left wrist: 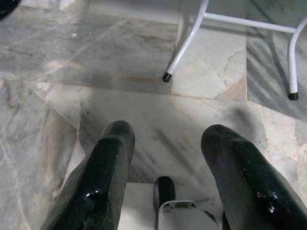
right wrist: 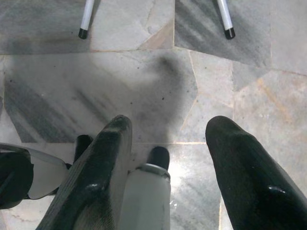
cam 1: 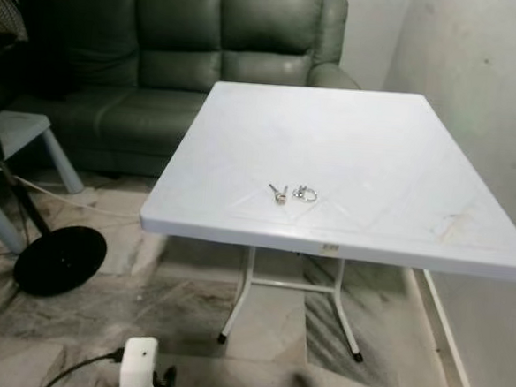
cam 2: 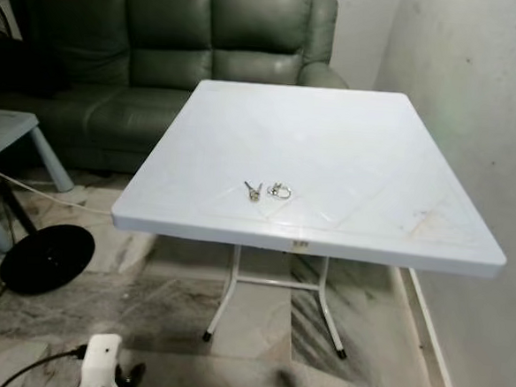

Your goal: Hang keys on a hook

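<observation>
Silver keys [cam 1: 292, 193] glint on a white table [cam 1: 394, 150] faintly lined with diamonds; dark green sofa [cam 1: 179, 55] behind; grey-veined marble floor [left wrist: 62, 57] below; glossy black fingers [left wrist: 98, 182]; black round fan base [cam 1: 60, 259].

i get soft, even indoor light, sharp head views; the floor [right wrist: 158, 86] beyond my right gripper [right wrist: 168, 143] looks perhaps slightly smeared.

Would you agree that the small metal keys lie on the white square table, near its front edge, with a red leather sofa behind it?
Not quite: the sofa is dark green leather, not red, as the left eye view shows. The small metal keys do lie on the white square table near its front edge.
</observation>
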Tool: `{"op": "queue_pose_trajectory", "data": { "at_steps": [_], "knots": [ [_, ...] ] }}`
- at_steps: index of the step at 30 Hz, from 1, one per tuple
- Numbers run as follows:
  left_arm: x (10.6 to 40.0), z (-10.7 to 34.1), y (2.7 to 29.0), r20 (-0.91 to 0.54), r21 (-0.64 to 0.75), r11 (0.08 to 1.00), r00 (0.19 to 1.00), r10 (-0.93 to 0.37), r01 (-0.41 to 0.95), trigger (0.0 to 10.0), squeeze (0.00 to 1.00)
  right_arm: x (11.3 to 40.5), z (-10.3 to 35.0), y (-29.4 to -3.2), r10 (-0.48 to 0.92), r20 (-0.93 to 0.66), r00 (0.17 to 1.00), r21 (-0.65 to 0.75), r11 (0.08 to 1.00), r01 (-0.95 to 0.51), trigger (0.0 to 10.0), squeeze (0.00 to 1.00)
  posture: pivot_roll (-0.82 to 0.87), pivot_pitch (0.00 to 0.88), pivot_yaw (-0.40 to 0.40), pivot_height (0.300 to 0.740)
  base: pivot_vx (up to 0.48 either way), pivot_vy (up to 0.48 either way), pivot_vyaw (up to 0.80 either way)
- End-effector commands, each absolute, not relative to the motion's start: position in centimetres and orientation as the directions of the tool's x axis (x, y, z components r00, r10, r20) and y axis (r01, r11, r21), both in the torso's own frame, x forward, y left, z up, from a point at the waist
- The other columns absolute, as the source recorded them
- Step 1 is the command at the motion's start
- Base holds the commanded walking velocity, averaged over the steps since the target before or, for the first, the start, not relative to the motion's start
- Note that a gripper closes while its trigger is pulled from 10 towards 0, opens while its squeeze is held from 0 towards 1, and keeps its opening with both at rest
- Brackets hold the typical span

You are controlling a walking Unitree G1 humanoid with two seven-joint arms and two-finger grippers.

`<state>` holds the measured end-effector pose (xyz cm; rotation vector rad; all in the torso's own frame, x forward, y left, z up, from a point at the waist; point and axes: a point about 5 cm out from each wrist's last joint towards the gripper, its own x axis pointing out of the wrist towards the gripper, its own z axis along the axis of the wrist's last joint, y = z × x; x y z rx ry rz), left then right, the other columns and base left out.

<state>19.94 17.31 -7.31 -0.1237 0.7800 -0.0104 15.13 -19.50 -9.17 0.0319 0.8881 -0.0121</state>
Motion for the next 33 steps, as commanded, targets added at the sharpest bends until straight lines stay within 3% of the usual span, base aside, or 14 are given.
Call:
{"op": "queue_pose_trajectory", "data": {
  "at_steps": [1,33],
  "knots": [
    [20.02,-7.28,17.35,-0.703,-0.114,0.992,0.710,-0.048,-0.046,10.0,0.00,15.07,-9.17,-19.68,-0.002,-0.777,0.630,0.027,0.999,0.036,10.0,0.00,0.09,0.000,0.049,0.740,0.000,0.000,0.00],
    [20.57,-6.99,17.02,-0.688,-0.133,0.990,0.723,-0.065,-0.038,10.0,0.00,14.96,-9.16,-19.90,-0.014,-0.775,0.632,0.025,0.998,0.053,10.0,0.00,0.08,0.000,0.057,0.740,0.000,0.000,0.00]
  ]
}}
